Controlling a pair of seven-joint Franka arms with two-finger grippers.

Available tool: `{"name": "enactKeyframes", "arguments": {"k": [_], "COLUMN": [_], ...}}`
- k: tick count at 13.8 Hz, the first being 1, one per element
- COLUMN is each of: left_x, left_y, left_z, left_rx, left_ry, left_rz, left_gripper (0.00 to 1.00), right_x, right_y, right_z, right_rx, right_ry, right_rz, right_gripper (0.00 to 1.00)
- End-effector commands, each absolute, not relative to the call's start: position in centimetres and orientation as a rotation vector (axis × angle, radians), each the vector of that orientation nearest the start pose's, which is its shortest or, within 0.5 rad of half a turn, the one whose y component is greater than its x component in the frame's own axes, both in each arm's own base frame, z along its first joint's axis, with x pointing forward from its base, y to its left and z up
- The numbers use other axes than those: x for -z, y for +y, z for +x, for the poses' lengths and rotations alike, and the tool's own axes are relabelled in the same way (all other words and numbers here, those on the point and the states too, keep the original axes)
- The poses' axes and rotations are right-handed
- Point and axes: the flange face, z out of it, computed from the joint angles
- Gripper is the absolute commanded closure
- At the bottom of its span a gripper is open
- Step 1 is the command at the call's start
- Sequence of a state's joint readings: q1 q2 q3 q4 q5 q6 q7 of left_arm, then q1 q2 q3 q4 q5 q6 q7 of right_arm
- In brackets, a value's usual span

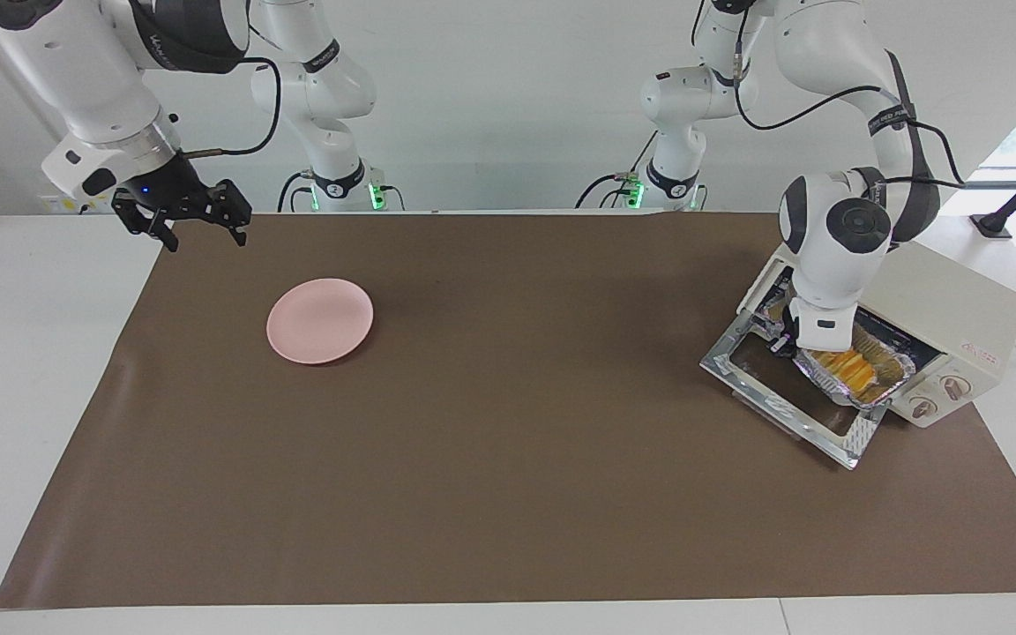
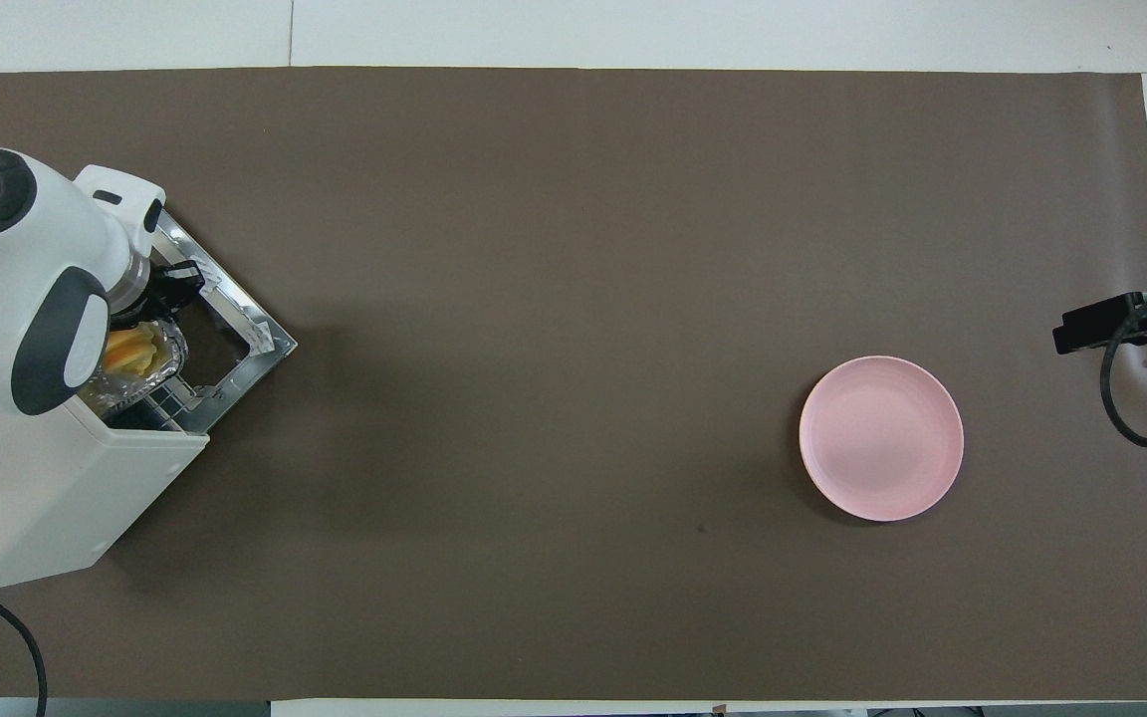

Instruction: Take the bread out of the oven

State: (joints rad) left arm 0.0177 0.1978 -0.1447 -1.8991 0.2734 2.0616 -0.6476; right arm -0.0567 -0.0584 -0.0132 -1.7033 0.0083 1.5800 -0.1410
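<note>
The cream-white oven (image 1: 958, 300) stands at the left arm's end of the table with its glass door (image 1: 768, 388) dropped open. A silver foil tray (image 1: 898, 370) sticks partly out of the oven mouth over the door. The golden-orange ridged bread (image 1: 852, 366) lies in the tray. My left gripper (image 1: 786, 346) reaches down at the tray's end and is shut on its rim. In the overhead view the left arm covers most of the bread (image 2: 127, 351) and the oven (image 2: 36, 488). My right gripper (image 1: 199, 231) waits open, raised over the mat's edge at the right arm's end.
A round pink plate (image 1: 320, 320) lies bare on the brown mat (image 1: 508, 459) toward the right arm's end; it also shows in the overhead view (image 2: 880, 438). The oven's black cable (image 2: 6, 627) trails off the mat's edge.
</note>
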Motion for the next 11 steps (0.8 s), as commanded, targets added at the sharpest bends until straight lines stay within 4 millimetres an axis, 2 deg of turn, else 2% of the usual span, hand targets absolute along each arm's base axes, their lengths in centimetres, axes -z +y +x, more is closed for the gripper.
{"name": "enactKeyframes", "arguments": {"k": [1,3,6,8,10,11], "left_x": [-43.0,-44.6,-44.7,-44.4,-41.7,-38.9], "left_y": [-13.9,-21.3,-32.8,-37.3,-42.5,-45.6], "left_z": [62.9,61.7,56.7,54.0,51.1,49.1], "left_rx": [0.142,0.187,0.212,0.161,0.101,0.058], "left_ry": [-0.405,-0.263,0.014,0.077,0.203,0.281], "left_rz": [-2.922,-2.975,-3.017,-3.087,-3.074,-3.055], "left_gripper": [1.0,1.0,1.0,1.0,1.0,1.0], "right_x": [-59.6,-59.6,-59.6,-59.6,-59.6,-59.6], "right_y": [-3.9,-3.9,-3.9,-3.9,-3.6,-3.6], "right_z": [52.6,52.6,52.6,52.6,52.4,52.4], "right_rx": [-0.099,-0.099,-0.099,-0.101,-0.118,-0.118], "right_ry": [-0.118,-0.118,-0.118,-0.118,-0.128,-0.126], "right_rz": [-3.113,-3.113,-3.113,-3.113,-3.111,-3.109], "right_gripper": [0.0,0.0,0.0,0.0,0.0,0.0]}}
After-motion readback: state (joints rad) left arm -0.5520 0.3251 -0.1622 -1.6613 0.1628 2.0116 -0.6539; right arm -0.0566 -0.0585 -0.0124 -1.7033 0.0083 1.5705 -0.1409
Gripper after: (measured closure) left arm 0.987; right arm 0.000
